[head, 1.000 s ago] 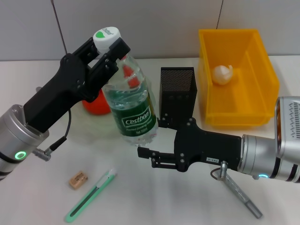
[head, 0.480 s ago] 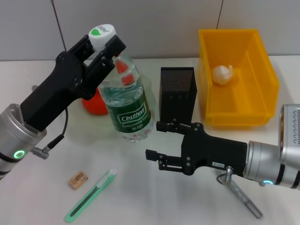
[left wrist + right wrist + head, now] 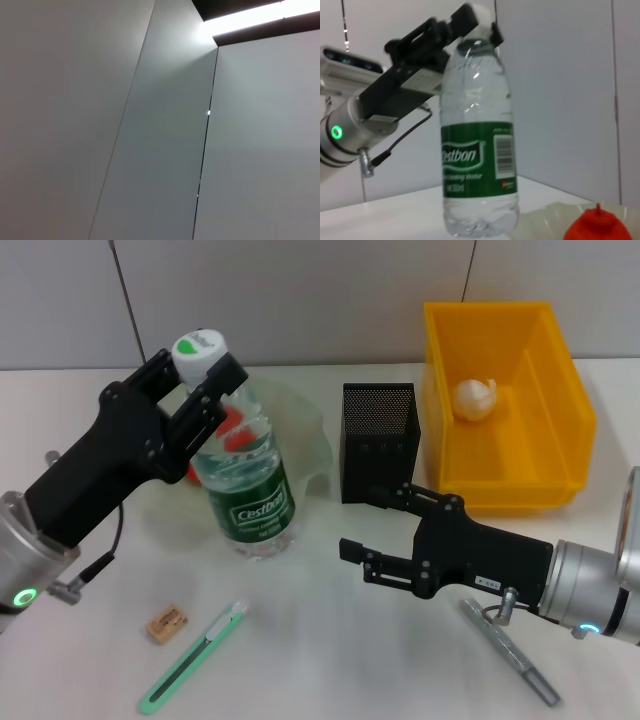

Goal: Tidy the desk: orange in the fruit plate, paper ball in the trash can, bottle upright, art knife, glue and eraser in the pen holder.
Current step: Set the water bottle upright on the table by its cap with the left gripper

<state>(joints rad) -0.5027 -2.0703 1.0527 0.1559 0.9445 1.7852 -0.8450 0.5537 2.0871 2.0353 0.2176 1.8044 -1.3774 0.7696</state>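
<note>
My left gripper (image 3: 205, 370) is shut on the neck of the clear water bottle (image 3: 245, 495), just under its white cap. The bottle is held nearly upright with its base above the table. The right wrist view shows the bottle (image 3: 477, 150) and the left gripper (image 3: 470, 25) on its top. My right gripper (image 3: 362, 522) is open and empty, to the right of the bottle and in front of the black mesh pen holder (image 3: 378, 440). The orange (image 3: 233, 428) lies in the pale fruit plate (image 3: 305, 435) behind the bottle. The paper ball (image 3: 475, 397) lies in the yellow bin (image 3: 560, 390). The green art knife (image 3: 195, 658) and the eraser (image 3: 165, 623) lie at the front left.
A grey stick-shaped thing (image 3: 508, 648), perhaps the glue, lies on the table under my right forearm. The left wrist view shows only wall and ceiling. Bare table lies between the knife and the right gripper.
The left gripper has carried the bottle left and down, still above the table. The right gripper has drawn back to the right, away from the bottle.
</note>
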